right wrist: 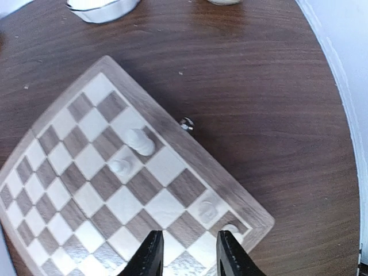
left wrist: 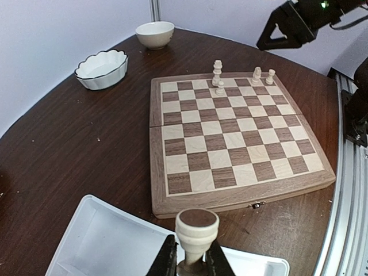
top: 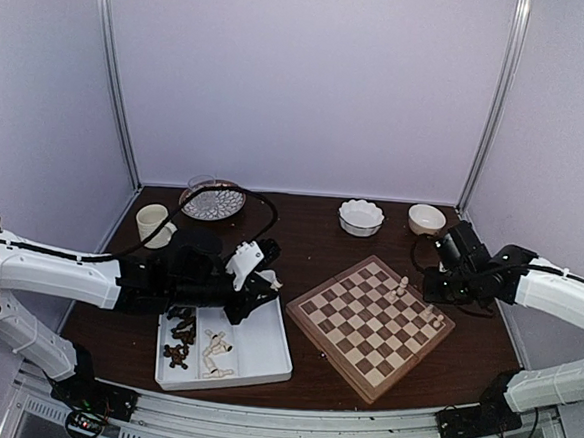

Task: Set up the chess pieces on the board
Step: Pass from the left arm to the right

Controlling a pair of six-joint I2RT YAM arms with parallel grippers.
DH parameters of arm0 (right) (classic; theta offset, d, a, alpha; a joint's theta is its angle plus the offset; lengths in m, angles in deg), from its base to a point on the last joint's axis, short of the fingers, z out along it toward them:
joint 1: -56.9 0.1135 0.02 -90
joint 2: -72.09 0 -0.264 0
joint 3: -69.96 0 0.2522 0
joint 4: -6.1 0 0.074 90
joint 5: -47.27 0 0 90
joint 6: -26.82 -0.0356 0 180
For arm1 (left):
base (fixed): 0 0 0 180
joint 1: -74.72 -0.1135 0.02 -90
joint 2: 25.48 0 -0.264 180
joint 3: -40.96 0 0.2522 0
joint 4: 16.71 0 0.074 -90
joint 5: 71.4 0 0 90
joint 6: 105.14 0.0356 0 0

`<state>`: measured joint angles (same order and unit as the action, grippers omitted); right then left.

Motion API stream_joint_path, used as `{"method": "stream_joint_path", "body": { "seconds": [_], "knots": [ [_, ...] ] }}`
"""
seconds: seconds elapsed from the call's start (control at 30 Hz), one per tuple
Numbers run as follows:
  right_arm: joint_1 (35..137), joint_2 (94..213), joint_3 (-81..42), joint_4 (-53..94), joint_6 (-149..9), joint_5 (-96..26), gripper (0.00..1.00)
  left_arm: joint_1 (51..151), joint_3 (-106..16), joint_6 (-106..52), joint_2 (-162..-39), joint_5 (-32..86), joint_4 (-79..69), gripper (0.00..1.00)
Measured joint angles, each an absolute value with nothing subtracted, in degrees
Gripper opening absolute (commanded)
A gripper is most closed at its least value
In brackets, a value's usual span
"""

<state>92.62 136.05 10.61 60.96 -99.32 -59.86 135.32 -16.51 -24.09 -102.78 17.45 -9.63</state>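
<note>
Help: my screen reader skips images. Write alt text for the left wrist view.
The left jaws clamp a cream chess piece upside down above the white tray. Beyond lies the chessboard, bare except for four cream pieces near its far edge, with two white bowls on the dark table.

The board (top: 370, 327) has pale and dark brown squares in a check pattern, with a brown wood rim. The chess pieces (left wrist: 217, 72) at the upper middle of the left wrist view are cream. The cream piece (left wrist: 196, 230) at the bottom middle has a brown round end. The left gripper (left wrist: 192, 256) and right gripper (right wrist: 187, 250) are black.

The table (top: 320, 251) is dark brown with wood lines. At the lower left of the top view, the tray (top: 263, 352) is white, with dark brown pieces (top: 178, 336) and cream ones (top: 218, 349) in it. The wavy bowl (top: 360, 217) is white. The smooth bowl (top: 426, 218) and the cup (top: 152, 222) are cream. The plate (top: 212, 201) has a pattern of tiny pale dots. The walls (top: 302, 79) are pale lilac.
</note>
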Motion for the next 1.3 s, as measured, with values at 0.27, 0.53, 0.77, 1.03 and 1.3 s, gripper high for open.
{"method": "stream_joint_path", "body": {
  "seconds": [0.27,0.53,0.77,1.03,1.3],
  "knots": [
    [93.7,139.3,5.4,48.5,-92.3,-34.7,0.55,135.3,-16.7,-23.2,-106.4,24.1,-10.3,0.1],
    [97.1,155.6,-1.4,28.0,-93.8,-14.1,0.55,135.3,-16.8,-21.7,-107.2,26.5,-11.1,0.1],
    [104.5,159.6,4.5,14.1,-95.3,-7.7,0.58,135.3,-16.9,-21.2,-107.2,26.3,-11.9,0.11],
    [105.3,159.1,4.5,9.7,-94.7,-5.4,0.58,135.3,-16.9,-21.2,-107.2,24.6,-11.9,0.1],
    [108.0,159.4,3.7,10.2,-93.5,-3.6,0.53,135.3,-17.4,-21.2,-107.6,23.7,-11.9,0.1]
  ]
}}
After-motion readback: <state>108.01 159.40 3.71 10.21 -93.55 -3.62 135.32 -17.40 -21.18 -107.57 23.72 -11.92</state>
